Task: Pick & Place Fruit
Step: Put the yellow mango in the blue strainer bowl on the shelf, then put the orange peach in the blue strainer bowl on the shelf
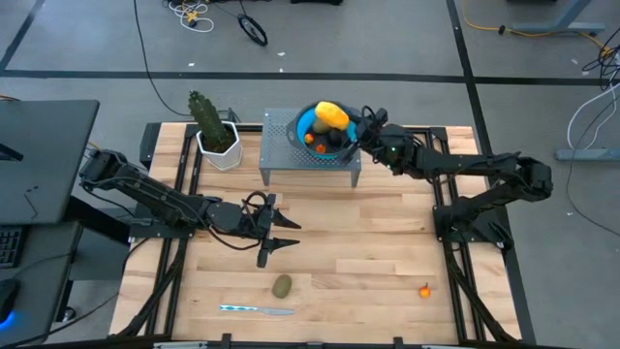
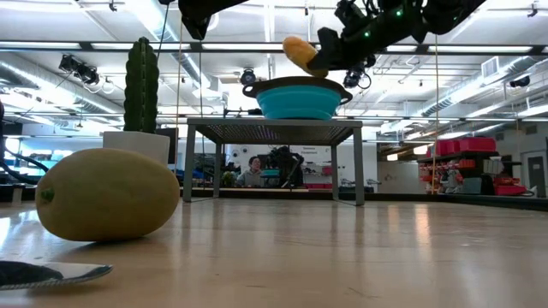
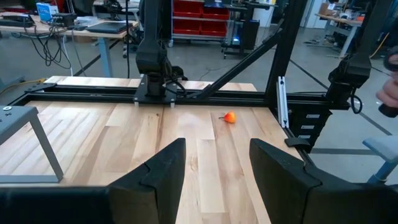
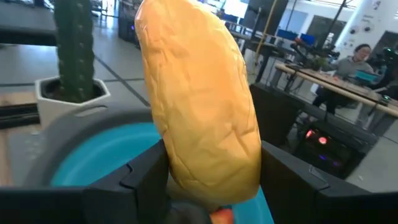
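The yellow-orange oblong (image 1: pixel 331 114) hangs over the blue bowl (image 1: pixel 308 123), which stands on a grey perforated stand (image 1: pixel 281 155). My right gripper (image 1: pixel 352 124) is shut on it. A near-black ball (image 1: pixel 334 142) and orange-red bits (image 1: pixel 310 139) lie in the bowl. One olive-green oval (image 1: pixel 282 286) rests on the table near the front, large in the low view (image 2: pixel 107 194). A single orange-red bit (image 1: pixel 424 290) lies near the front right, also in the left wrist view (image 3: pixel 230 117). My left gripper (image 1: pixel 281 236) is open over mid-table, touching nothing. My right gripper pinches the yellow-orange oblong by its lower end (image 4: pixel 208 168) between the two fingers (image 4: pixel 146 171), reaching in from the table's right. The rest of the fruit stands out beyond the fingertips. It is lifted clear, tilted above the bowl's rim (image 2: pixel 295 83).
A green cactus in a white pot (image 1: pixel 215 131) stands left of the stand. A thin silver-and-blue knife (image 1: pixel 257 310) lies at the front edge below the green oval. Bare wood spreads between the stand and the front. A person (image 4: pixel 357 59) sits in the room behind.
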